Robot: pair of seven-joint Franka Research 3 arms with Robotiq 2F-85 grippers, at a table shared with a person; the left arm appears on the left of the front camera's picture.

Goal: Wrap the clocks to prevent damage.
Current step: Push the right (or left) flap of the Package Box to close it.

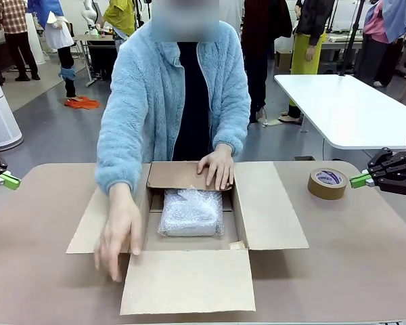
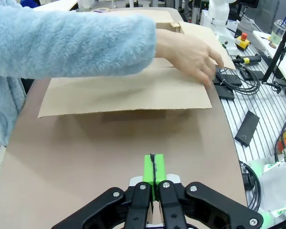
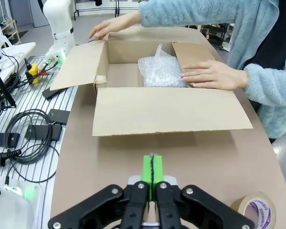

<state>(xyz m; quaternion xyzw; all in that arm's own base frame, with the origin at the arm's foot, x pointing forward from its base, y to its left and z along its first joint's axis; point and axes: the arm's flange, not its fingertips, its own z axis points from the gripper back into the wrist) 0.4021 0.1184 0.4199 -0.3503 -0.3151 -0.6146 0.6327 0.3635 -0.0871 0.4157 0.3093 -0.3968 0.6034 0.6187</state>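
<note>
**bubble-wrapped clocks sitting in the open box, both grippers parked off to the sides**

the clocks, seen as one flat pillow-like bundle in whitish translucent bubble wrap (image 1: 191, 212), are laid on the floor of an open brown cardboard box (image 1: 271, 210) set at the middle of the tan table (image 1: 40, 271). the near and side flaps are folded outward and lie flat-ish. the far flap is tipped in over the box's far edge, and one hand (image 1: 218, 166) of the person in the fluffy light-blue jacket is laid flat on it, just beside the bundle. the person's other hand (image 1: 118, 233) is spread over the outer edge of the flap on the robot's left side, fingers a bit blurred.

the left gripper (image 1: 12, 181) is held at the left edge of the table, well apart from the box, its green pads pressed together with nothing between them. the right gripper (image 1: 357, 180) is held at the right side, pads pressed together the same way and nothing pinched. a roll of brown packing tape (image 1: 327, 183) is lying flat on the table between that gripper and the box, just beside the fingertips.
</note>
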